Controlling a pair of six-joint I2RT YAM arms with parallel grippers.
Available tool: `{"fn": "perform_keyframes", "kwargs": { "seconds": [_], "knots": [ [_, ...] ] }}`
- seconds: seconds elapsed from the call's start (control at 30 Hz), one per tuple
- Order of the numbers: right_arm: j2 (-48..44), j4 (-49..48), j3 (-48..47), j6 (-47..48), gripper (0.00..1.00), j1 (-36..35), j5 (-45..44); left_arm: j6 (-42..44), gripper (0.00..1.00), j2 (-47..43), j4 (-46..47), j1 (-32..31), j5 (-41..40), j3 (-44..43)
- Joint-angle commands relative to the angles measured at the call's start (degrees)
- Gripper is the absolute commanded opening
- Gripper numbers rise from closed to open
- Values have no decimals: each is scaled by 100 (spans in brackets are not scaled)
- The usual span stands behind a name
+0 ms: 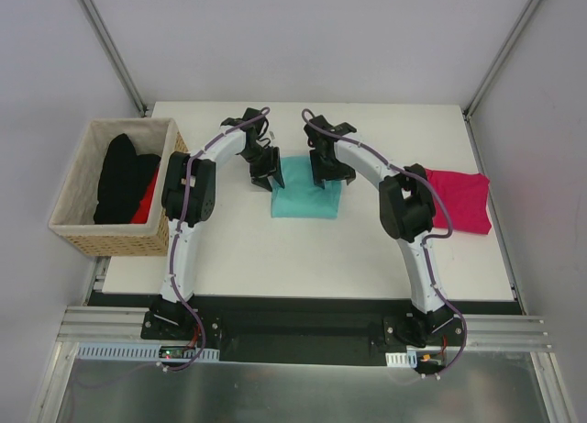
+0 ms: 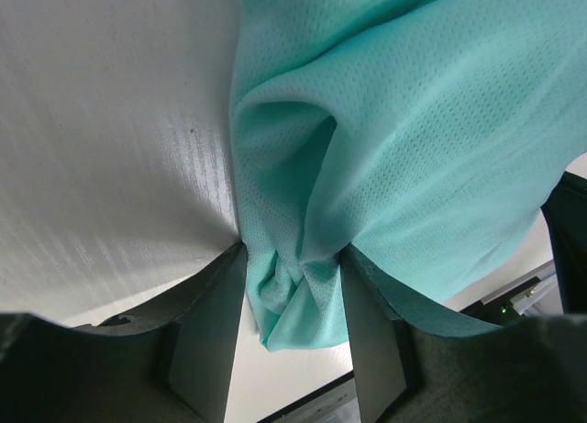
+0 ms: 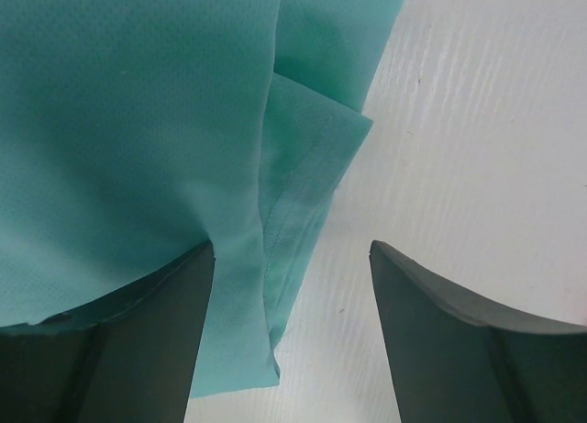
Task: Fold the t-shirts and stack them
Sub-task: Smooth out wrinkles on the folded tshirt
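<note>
Now, teal t-shirt (image 1: 307, 201): lies as a folded, nearly square panel at the middle of the table (image 1: 275, 258), between the two arms, flat apart from its 9 o'clock edge.
Shape of the fold: the side edges run 12 to 6 o'clock in the top view. The right wrist view shows several layers stacked at the 3 o'clock edge, with a loose hem poking out.
Left gripper (image 2: 293, 267): at the panel's 9 o'clock edge, jaws drawn in on a bunched tuck of teal cloth, which is lifted and puckered there.
Right gripper (image 3: 293, 258): over the panel's 3 o'clock edge, jaws standing wide and pinching nothing. The layered edge sits just inside the 9 o'clock finger and bare table fills the rest of the gap.
Key relation: the cloth lies toward 9 o'clock of the right jaws, so a grasp there probably needs a small shift that way to bring the layers between both fingers.
Nearer arm: both are at the side edges, but only the left has a hold.
Magenta t-shirt (image 1: 463, 203): folded at 3 o'clock of the teal one, well apart. I take it to be the stacking spot.
Basket (image 1: 119, 244): on the table's 9 o'clock end, overhanging its edge, holding black t-shirts (image 1: 119, 180) and a red cloth (image 1: 147, 205).
</note>
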State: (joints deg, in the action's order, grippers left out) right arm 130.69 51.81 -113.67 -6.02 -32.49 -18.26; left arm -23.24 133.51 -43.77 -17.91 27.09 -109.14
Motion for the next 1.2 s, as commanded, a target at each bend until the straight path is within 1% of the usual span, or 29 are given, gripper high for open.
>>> {"fn": "perform_keyframes", "kwargs": {
  "seconds": [0.0,0.1,0.23,0.47,0.57,0.63,0.67,0.73,0.77,0.93,1.03,1.07,1.1,1.13,1.17],
  "knots": [
    [-18,-101,152,-145,72,23,130,-22,45,43,-123,42,42,-37],
    [-44,-127,300,-250,68,32,174,-40,45,52,-132,42,42,-11],
    [-114,-233,511,-329,67,41,174,-49,45,52,-141,42,33,25],
    [-307,-636,1003,-575,66,146,428,-40,45,-53,-149,42,-28,86],
    [-299,-699,1057,-637,62,164,490,-48,45,-88,-150,42,-37,121],
    [-299,-725,1066,-663,54,173,490,-49,45,-115,-150,42,-46,165],
    [-299,-734,1075,-681,47,173,508,-57,45,-124,-150,42,-46,174],
    [-299,-725,1083,-716,42,182,508,-57,45,-141,-141,42,-46,209],
    [-290,-734,1110,-725,37,173,508,-57,45,-150,-149,42,-55,218],
    [-325,-769,1259,-795,31,173,490,-66,45,-203,-158,42,-81,306],
    [-360,-804,1373,-839,20,173,508,-75,44,-229,-158,33,-108,350],
    [-352,-796,1391,-874,15,182,508,-75,44,-247,-158,33,-108,359],
    [-360,-813,1426,-883,10,182,516,-75,35,-238,-150,33,-90,367],
    [-360,-813,1461,-892,3,173,508,-49,29,-229,-150,33,-47,350],
    [-378,-813,1479,-901,1,182,508,-49,21,-212,-150,33,-20,359]
  ]
}}
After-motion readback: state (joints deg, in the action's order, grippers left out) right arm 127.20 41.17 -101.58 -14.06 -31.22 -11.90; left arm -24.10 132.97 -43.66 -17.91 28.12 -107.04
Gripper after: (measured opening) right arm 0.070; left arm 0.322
